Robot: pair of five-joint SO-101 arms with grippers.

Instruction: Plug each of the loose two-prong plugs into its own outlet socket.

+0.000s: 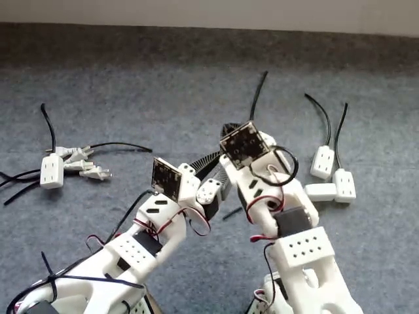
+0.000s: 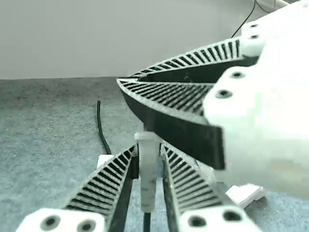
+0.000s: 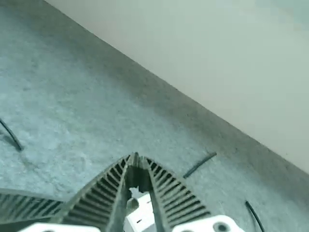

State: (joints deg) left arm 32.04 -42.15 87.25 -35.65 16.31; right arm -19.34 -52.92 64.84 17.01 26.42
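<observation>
My left gripper [image 2: 148, 151] is shut on a white plug [image 2: 147, 176], with a black cable trailing back from it. My right gripper [image 3: 135, 163] is shut; I cannot tell whether it is on a plug, a socket or nothing at all. The two grippers meet mid-table in the high view, left gripper [image 1: 208, 162] just below right gripper [image 1: 228, 133]. The right arm's ribbed fingers [image 2: 178, 96] cross in front of the left wrist camera. A white socket [image 1: 51, 171] with loose plugs [image 1: 88, 167] lies at the far left.
Three white sockets [image 1: 322, 161] [image 1: 344, 185] [image 1: 320, 191] with black cables lie on the grey carpet at the right. A black cable [image 1: 258, 95] runs away from the grippers toward the back wall. Another cable [image 2: 101, 130] lies beyond the left gripper.
</observation>
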